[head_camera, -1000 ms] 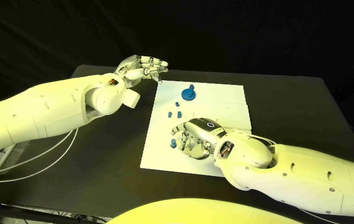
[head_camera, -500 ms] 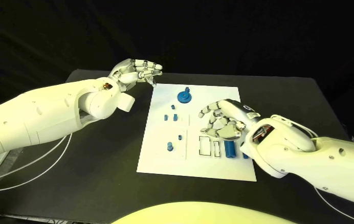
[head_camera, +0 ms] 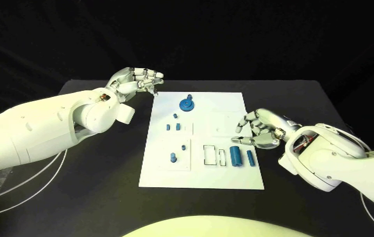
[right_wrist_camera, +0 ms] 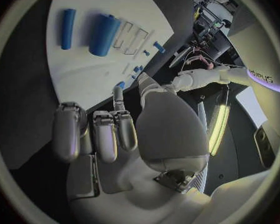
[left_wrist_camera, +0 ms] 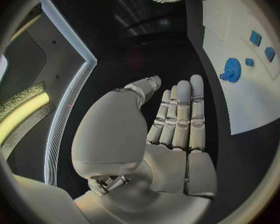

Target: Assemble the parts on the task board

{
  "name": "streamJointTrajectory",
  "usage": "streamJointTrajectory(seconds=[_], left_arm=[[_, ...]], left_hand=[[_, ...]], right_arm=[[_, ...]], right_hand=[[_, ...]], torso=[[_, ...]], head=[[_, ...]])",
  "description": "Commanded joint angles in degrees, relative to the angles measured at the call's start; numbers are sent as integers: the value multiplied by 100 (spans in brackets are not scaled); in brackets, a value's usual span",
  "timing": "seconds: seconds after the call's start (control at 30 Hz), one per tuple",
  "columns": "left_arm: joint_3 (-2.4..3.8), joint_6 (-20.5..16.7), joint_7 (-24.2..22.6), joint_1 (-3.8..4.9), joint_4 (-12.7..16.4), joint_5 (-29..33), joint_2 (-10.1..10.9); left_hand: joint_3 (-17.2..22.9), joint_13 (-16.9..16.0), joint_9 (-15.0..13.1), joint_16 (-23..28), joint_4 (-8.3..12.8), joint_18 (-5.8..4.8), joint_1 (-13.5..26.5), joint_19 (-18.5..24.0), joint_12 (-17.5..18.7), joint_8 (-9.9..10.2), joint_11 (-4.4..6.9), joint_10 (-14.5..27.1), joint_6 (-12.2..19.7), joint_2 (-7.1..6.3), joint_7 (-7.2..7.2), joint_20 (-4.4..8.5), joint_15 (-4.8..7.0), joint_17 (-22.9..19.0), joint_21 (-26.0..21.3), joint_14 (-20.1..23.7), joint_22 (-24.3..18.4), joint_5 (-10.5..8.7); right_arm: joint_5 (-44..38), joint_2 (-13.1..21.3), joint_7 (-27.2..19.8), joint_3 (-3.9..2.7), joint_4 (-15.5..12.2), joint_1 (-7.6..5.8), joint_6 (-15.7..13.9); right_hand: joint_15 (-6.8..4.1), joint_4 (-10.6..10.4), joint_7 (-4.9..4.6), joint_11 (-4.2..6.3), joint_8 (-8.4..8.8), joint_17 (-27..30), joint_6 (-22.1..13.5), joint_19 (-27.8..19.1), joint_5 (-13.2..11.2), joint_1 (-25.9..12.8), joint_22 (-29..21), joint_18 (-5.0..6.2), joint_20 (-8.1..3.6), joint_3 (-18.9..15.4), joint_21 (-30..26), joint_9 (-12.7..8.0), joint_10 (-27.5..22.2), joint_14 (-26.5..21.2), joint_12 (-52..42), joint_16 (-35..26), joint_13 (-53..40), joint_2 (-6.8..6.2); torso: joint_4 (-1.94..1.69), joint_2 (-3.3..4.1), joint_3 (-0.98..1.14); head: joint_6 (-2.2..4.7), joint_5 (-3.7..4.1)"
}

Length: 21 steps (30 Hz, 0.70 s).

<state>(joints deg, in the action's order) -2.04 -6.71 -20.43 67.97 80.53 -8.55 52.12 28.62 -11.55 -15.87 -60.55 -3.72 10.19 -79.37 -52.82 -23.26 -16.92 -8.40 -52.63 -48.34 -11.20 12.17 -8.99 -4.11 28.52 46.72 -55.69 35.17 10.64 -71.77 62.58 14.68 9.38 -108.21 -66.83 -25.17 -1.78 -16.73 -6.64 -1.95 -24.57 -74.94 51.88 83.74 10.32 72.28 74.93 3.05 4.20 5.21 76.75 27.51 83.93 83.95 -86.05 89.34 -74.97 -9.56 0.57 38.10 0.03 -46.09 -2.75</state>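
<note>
- Task board, a white plate, lies in the middle of the black table, long side running away from the robot, between the 2 arms.
- Left arm reaches in over the table on the board's left side; it is a big white shape in the head view.
- Right arm comes in over the table on the board's right side.
- Left hand hovers beside the board's far left corner, off the plate; its fingers are curled loosely in the head view, while the left wrist view shows them laid straight and side by side, with nothing in them.
- Right hand sits at the board's right edge, about mid-length, fingers bent and spread, clasping nothing I can see; the right wrist view shows the fingers apart over dark table, empty.
- Blue gear, a large part, stands near the board's far end, with a small peg rising just behind it.
- 2 blue cylinders lie side by side near the board's right side, the thicker one next to 2 outlined rectangular slots.
- Small blue pieces are scattered along the board's left half, and one more small piece stands nearer the robot.
</note>
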Motion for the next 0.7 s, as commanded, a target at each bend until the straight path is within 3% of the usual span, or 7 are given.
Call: streamJointTrajectory(seconds=[0.03,0.23,0.3,0.4,0.7], left_arm=[[2,43,-76,-5,34,7,6],[2,42,-74,-10,53,7,17],[2,42,-73,-11,61,7,21],[2,41,-72,-11,70,7,26],[2,40,-69,-12,84,7,42]], left_hand=[[-33,6,5,26,14,31,-36,13,-25,-22,4,33,34,-4,-7,-38,-1,-6,-39,34,-6,22],[-33,6,5,26,14,31,-36,13,-25,-22,4,33,34,-4,-7,-38,-1,-6,-39,34,-6,22],[-33,6,5,26,14,31,-36,13,-25,-22,4,33,34,-4,-7,-38,-1,-6,-39,34,-6,22],[-33,6,5,26,14,31,-36,13,-25,-22,4,33,34,-4,-7,-38,-1,-6,-39,34,-6,22],[-38,6,5,22,12,31,-36,13,-32,-26,5,33,32,-6,-8,-39,0,-8,-43,36,-8,22]], right_arm=[[-377,117,522,21,-90,10,464],[-592,225,764,58,-137,40,685],[-634,229,815,70,-123,54,751],[-699,208,879,86,-87,102,827],[-768,6,946,105,57,268,875]], right_hand=[[-36,-5,51,23,-34,-1428,6,319,18,-130,1225,-90,-32,-171,117,4,376,590,-71,39,-1225,33],[-51,-11,74,43,-61,-1441,65,376,19,-292,1274,-127,-45,-440,332,-7,403,592,-108,44,-1261,117],[-63,-6,90,56,-75,-1447,97,386,179,-384,1283,-134,-55,-603,377,-14,416,594,-124,46,-1277,194],[-66,-9,93,60,-77,-1451,106,395,217,-412,1291,-141,-59,-666,414,-18,419,594,-127,48,-1281,227],[-68,-11,94,61,-73,-1444,105,398,227,-461,1294,-143,-61,-738,427,-24,404,593,-106,46,-1264,262]], torso=[[-4,2,-8],[-9,-1,-15],[-9,-1,-18],[-7,-1,-20],[-3,7,-4]], head=[[-18,40],[-35,65],[-37,70],[-39,74],[-50,68]])
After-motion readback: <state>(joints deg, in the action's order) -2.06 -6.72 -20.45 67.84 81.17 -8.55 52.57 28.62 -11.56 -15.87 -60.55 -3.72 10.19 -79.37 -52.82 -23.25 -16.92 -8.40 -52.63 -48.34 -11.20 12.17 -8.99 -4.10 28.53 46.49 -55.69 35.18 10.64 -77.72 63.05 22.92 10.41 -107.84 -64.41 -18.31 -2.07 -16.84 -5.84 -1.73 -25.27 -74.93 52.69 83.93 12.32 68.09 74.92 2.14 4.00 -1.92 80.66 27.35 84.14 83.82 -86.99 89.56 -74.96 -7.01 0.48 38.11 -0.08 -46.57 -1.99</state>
